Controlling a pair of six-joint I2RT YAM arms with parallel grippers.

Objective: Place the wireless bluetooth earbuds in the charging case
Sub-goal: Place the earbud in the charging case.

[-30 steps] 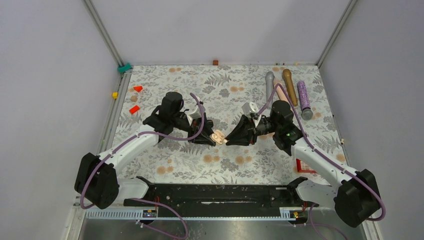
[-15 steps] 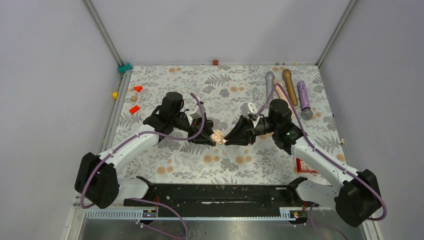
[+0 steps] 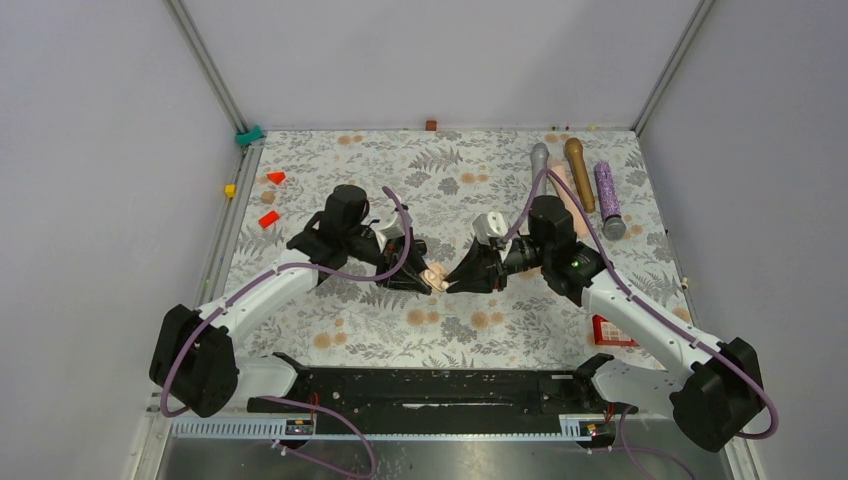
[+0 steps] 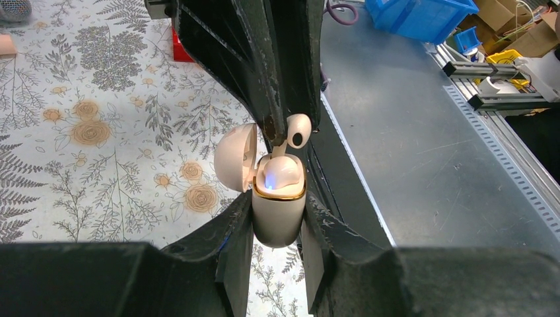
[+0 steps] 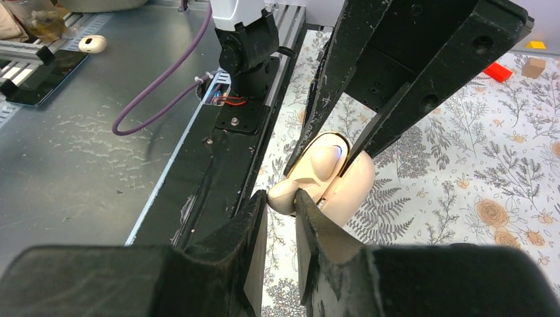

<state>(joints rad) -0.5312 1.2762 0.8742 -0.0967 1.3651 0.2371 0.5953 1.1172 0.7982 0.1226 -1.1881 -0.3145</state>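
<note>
1 earbud [image 4: 298, 130] poised at the open charging case [image 4: 278, 214]
Mid-frame, right hand [image 3: 452, 283] pinches it just off the mouth; left hand [image 3: 425, 277] clamps the case.

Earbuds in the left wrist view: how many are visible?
2. The first earbud sits in the open charging case; the second earbud hangs above it, pinched by the right end effector. None seems hidden.
</note>
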